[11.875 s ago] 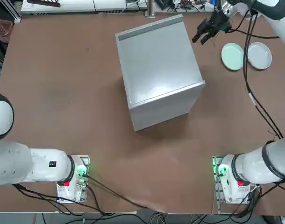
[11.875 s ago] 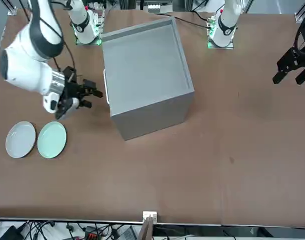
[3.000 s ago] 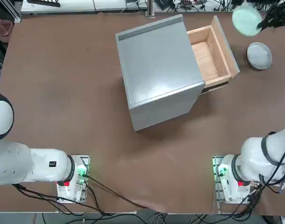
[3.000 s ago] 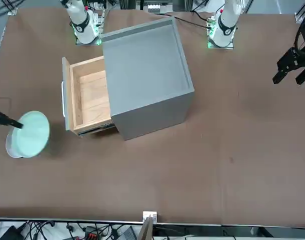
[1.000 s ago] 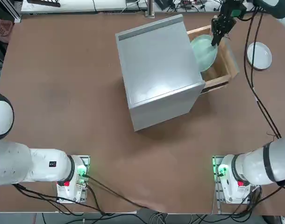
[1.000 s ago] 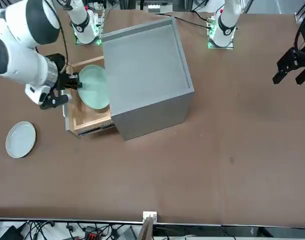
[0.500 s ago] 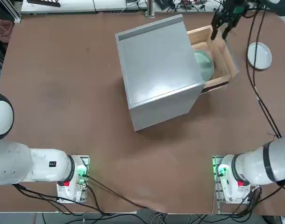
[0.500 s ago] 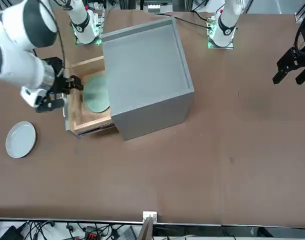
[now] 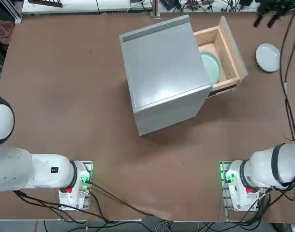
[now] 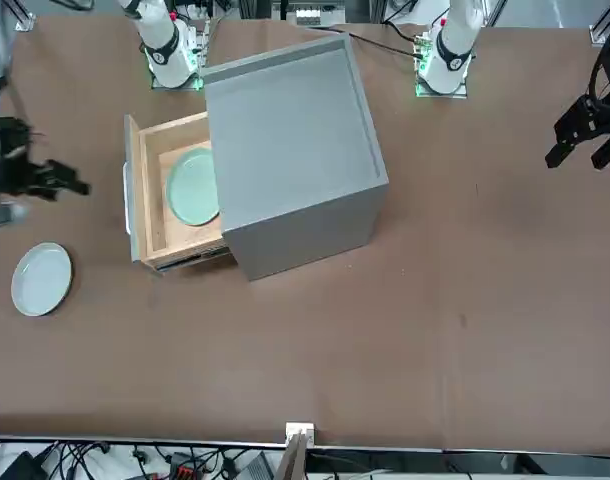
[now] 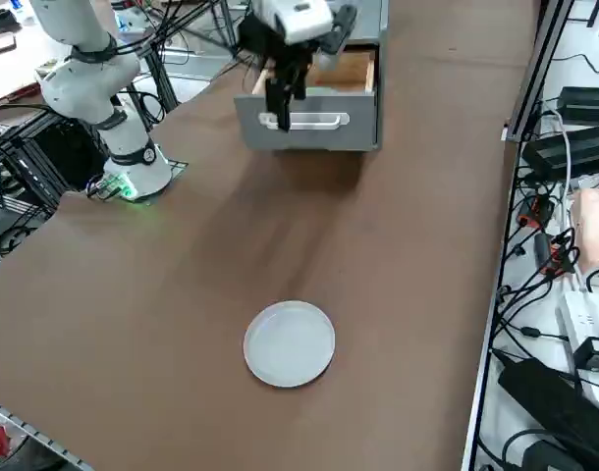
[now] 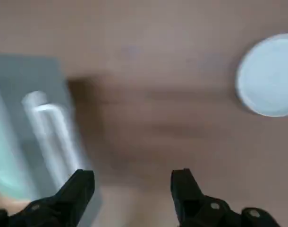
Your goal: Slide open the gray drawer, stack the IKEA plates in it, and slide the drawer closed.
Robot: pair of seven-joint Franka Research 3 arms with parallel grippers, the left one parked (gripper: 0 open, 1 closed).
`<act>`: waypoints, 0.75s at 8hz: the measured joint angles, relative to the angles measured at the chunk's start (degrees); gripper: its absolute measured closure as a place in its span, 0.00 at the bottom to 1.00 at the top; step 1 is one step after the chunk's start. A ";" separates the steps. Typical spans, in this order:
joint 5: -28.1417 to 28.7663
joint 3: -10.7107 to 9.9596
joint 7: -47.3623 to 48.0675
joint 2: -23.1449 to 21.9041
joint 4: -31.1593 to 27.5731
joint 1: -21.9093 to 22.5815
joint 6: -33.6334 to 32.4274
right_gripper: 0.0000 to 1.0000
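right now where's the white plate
In the top view the white plate lies on the table, to the right of the open drawer, with the right hand just beyond it. Nothing holds it.

The hand [image 9: 268, 23] has left the mint plate [image 9: 211, 67] inside the opened drawer [image 9: 222, 55].

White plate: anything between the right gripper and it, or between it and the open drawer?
Nothing visible in either gap. The right gripper is open and empty above the table, with only bare tabletop between it and the white plate. Toward the drawer, just its raised front panel and handle must be cleared.
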 joint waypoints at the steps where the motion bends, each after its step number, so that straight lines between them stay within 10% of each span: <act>1: -0.44 -0.04 0.13 2.07 -0.05 -3.73 3.55 0.04; 6: -3.20 -0.65 5.45 17.76 -0.27 -18.46 25.35 0.05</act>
